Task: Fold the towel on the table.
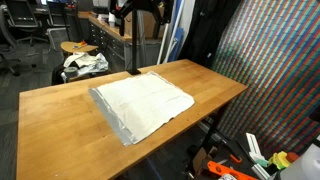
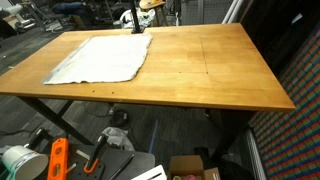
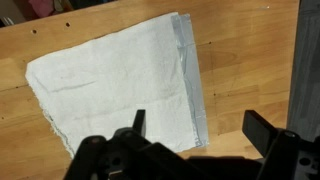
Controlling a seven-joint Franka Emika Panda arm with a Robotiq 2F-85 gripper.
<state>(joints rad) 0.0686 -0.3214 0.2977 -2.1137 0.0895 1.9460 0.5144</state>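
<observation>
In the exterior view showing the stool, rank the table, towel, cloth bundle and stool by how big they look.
1. table
2. towel
3. cloth bundle and stool: they look about alike, and both sit farther from the camera, so I leave them unranked.

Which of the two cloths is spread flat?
The large off-white towel with the grey edge, on the table; the smaller bundle beyond it is crumpled.

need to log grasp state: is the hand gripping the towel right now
No, the hand is open above the table, with the towel lying flat, untouched.
</observation>
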